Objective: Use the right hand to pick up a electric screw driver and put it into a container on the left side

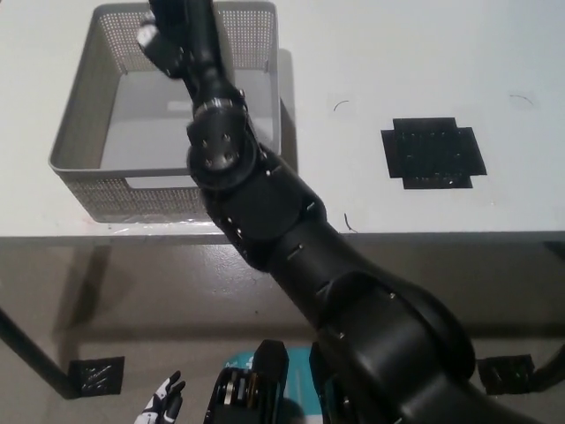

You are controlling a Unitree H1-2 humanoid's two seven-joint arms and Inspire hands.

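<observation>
Black right robot hand (168, 35) over basket (75, 132); screwdriver unseen.

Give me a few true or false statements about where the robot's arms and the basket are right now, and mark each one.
1. The black right arm reaches over the grey basket. True.
2. The basket stands on the floor. False: it stands on the white table.
3. The white left robot hand is low at the picture's bottom left. True.
4. The black square mat lies inside the basket. False: it lies on the table, right of the basket.
5. The right robot hand is above the mat. False: it is over the basket.
</observation>
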